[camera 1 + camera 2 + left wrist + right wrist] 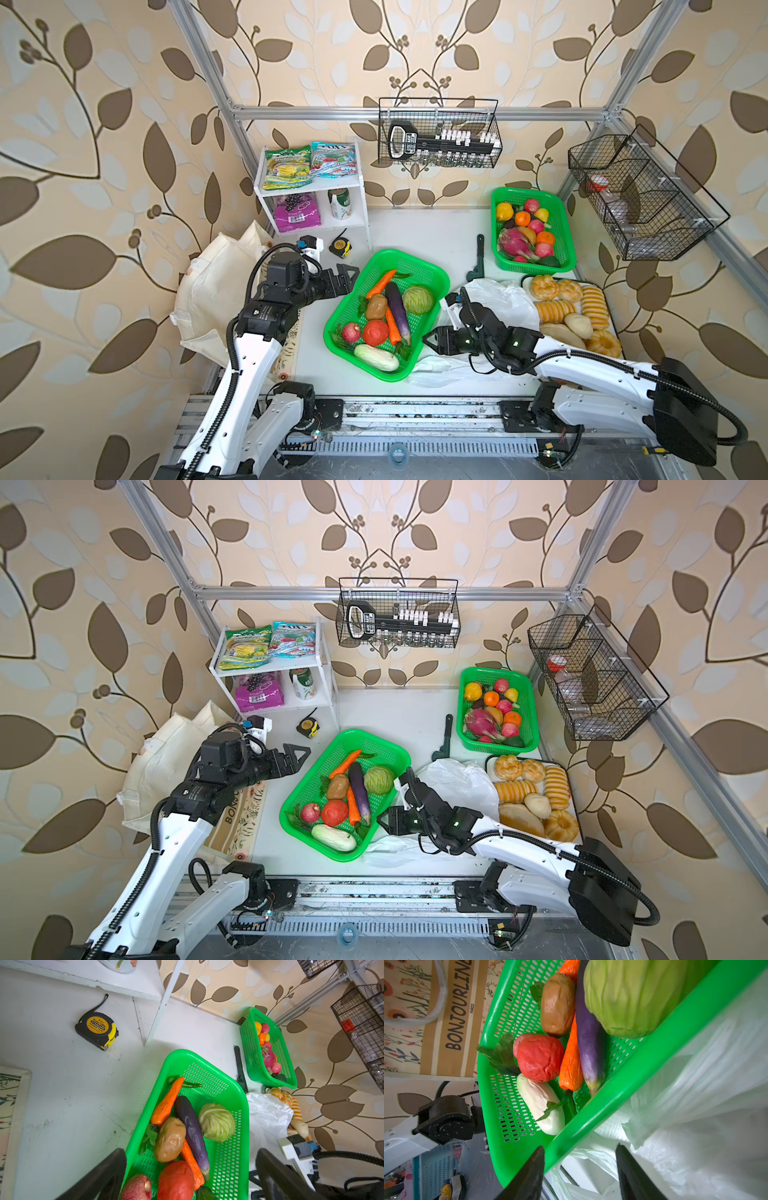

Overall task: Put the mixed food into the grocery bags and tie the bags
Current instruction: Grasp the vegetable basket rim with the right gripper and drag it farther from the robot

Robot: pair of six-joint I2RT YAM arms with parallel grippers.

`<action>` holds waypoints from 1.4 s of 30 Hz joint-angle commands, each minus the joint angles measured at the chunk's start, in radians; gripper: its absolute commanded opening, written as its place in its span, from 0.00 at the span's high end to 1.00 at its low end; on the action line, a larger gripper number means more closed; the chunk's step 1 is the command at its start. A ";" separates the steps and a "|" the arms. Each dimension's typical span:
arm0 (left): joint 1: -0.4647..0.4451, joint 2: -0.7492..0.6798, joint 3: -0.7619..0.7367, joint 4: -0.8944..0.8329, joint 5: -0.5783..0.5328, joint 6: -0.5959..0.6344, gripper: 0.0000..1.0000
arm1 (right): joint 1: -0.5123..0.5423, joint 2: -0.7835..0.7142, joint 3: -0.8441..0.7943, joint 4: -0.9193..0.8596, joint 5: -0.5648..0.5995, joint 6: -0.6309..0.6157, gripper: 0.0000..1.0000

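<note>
The left gripper (348, 277) hovered with its fingers spread wide, gripping nothing, just beside the green vegetable basket (415, 258). The right gripper's (580, 1148) fingers stood apart at the basket's opposite rim, with crinkled film of the white plastic bag (505, 301) between them. Cabbage (417, 300), potato (377, 306) and tomato (375, 332) lay in that basket. The grape-print pouch (297, 212) and drink can (340, 203) sat on the white shelf's (311, 187) lower level, with the teal-and-red snack packet (333, 158) on top. The canvas tote (208, 286) lay slumped at the table's left edge.
</note>
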 commanded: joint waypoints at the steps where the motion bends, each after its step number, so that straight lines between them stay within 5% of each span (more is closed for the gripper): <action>1: -0.054 -0.027 0.041 -0.147 -0.049 0.031 0.01 | 0.015 0.029 0.035 0.047 0.018 0.070 0.50; 12: -0.074 -0.064 0.006 -0.173 -0.073 0.013 0.01 | -0.033 0.119 0.067 0.139 0.067 0.245 0.69; 24: -0.074 -0.013 0.039 -0.178 -0.100 0.005 0.01 | -0.196 0.213 0.177 0.104 0.084 0.196 0.93; 42: -0.074 -0.031 0.067 -0.209 -0.131 0.021 0.01 | -0.490 0.233 0.228 0.036 0.048 0.088 0.97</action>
